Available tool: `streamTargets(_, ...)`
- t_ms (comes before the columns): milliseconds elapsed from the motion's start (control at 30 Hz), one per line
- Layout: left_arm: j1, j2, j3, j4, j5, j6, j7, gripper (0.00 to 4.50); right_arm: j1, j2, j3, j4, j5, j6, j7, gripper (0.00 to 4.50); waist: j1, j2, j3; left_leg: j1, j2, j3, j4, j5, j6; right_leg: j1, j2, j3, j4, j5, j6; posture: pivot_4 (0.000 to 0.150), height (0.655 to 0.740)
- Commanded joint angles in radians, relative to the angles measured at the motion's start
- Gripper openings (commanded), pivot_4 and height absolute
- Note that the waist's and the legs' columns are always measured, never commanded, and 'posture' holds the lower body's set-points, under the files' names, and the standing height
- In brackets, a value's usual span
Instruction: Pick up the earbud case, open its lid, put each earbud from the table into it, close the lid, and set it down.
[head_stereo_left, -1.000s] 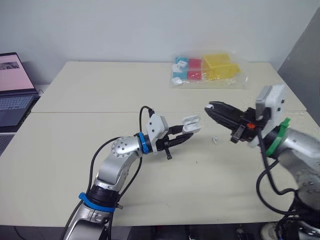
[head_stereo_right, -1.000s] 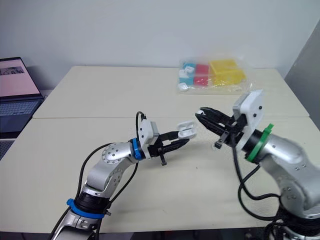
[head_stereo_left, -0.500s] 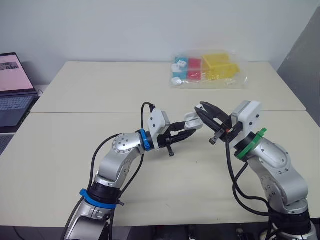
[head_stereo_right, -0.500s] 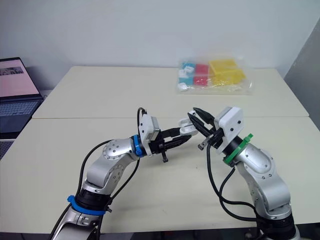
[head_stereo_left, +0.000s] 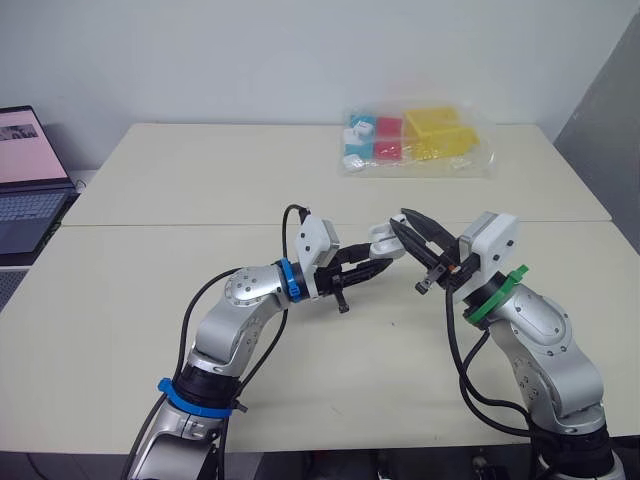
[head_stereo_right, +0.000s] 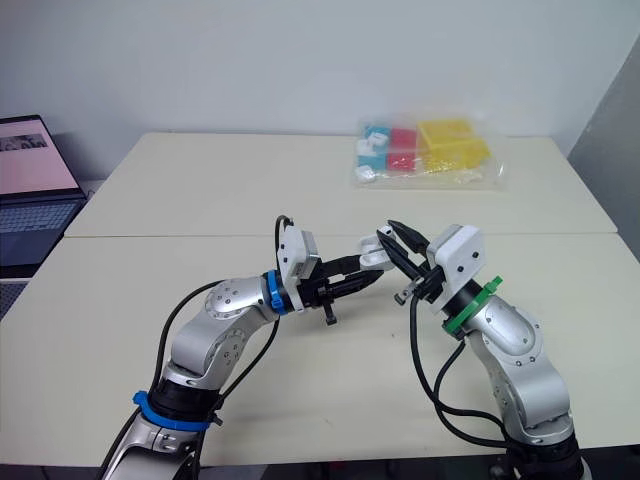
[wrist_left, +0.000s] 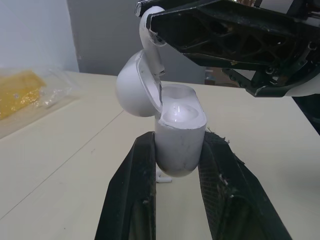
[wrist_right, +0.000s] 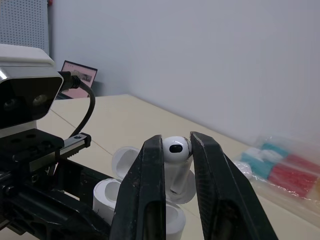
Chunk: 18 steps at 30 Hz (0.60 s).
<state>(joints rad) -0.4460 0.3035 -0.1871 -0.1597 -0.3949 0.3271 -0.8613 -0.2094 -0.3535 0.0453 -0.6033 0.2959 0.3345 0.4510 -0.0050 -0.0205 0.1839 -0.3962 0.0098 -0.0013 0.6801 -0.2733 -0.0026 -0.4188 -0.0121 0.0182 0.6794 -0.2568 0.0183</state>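
Note:
The white earbud case (wrist_left: 180, 142) is held above the middle of the table (head_stereo_left: 150, 200), with my left gripper (head_stereo_left: 372, 263) shut on its body. Its lid (wrist_left: 136, 89) stands open and both wells look empty. My right gripper (head_stereo_left: 408, 224) is shut on a white earbud (wrist_right: 175, 149), which hangs stem down just over the open case (head_stereo_left: 385, 241), by the lid. A small white piece (wrist_left: 163, 176) lies on the table below the case; I cannot tell what it is.
A clear plastic bag (head_stereo_left: 415, 140) of blue, red and yellow boxes lies at the back right of the table. An open laptop (head_stereo_left: 25, 185) stands on a separate surface at the far left.
My right gripper has moved a little down and left with the earbud, from just beside the case to just over the open case. The left gripper has lifted the case slightly.

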Motion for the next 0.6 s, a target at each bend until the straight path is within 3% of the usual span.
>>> streamTargets(33,-0.022,-0.003,0.017,-0.046,-0.022,-0.002,0.000,0.80,0.005,0.004,0.002,-0.022,-0.004,-0.024,-0.005,0.40,0.000,0.000,0.000,0.000,0.000,0.000,0.000,0.000,0.000,0.000,0.000,0.000,0.000,0.000,0.000,0.150,0.7400)
streamTargets(600,-0.022,-0.001,0.022,-0.049,-0.029,0.014,0.004,0.80,0.059,-0.010,0.003,-0.041,-0.012,-0.034,-0.001,0.40,0.000,0.000,0.000,0.000,0.000,0.000,0.000,0.000,0.000,0.000,0.000,0.000,0.000,0.000,0.000,0.150,0.7400)
